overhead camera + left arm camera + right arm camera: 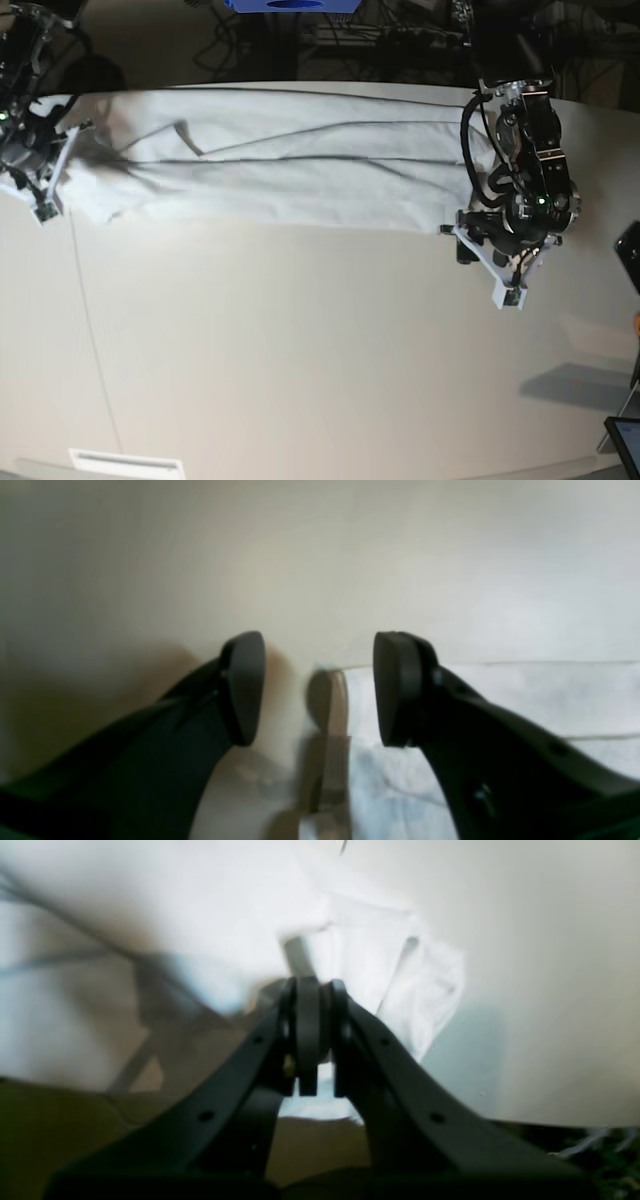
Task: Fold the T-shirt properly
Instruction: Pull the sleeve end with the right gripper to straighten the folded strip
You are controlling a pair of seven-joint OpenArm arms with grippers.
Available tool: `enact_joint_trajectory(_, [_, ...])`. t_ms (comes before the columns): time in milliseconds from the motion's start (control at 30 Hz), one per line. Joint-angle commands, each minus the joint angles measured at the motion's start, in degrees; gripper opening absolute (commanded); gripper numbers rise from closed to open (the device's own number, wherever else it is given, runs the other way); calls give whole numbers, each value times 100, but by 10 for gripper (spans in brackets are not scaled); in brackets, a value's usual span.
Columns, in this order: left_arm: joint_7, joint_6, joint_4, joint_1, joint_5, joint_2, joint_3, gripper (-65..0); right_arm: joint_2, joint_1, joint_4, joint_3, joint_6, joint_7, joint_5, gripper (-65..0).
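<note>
Holding one end of the T-shirt, stretched in a long band across the far side of the table.
Right gripper clenched on cloth; left gripper half open, empty, over the opposite corner. Soft, light, crease-prone — best pinched at hemmed corners. Nothing blocking nearby.

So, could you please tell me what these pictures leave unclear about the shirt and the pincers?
- Right pincer: base view, hidden behind its arm at the left edge.
- T-shirt: right wrist view, blurred; what cloth the shut jaws pinch is unreadable.
- Neck label: too small in any view.
- Left pincer: base view, tips hidden under its wrist.
</note>
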Motion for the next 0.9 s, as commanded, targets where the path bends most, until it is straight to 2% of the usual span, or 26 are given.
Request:
enact_joint_trajectory(0, [-99, 21, 80, -109, -49, -62, -9, -309, 59, -77, 97, 165, -3, 58, 205, -650])
enact_joint_trajectory(233, [-99, 21, 80, -118, -49, -36, 26, -309, 235, -868, 97, 824, -3, 58, 1761, -650])
enact_joint_trajectory(367, [-107, 21, 80, -118, -49, -36, 9, -309, 323, -1194, 88, 1009, -3, 58, 2288, -650])
enact_joint_trajectory(600, [-107, 21, 80, -118, -49, -54, 9, -309, 508, -1686, 62, 982, -3, 85, 2323, -650])
enact_joint_trajectory(867, [-107, 13, 71, -118, -49, -54, 17, -309, 543, -1730, 53, 965, -3, 76, 2314, -650])
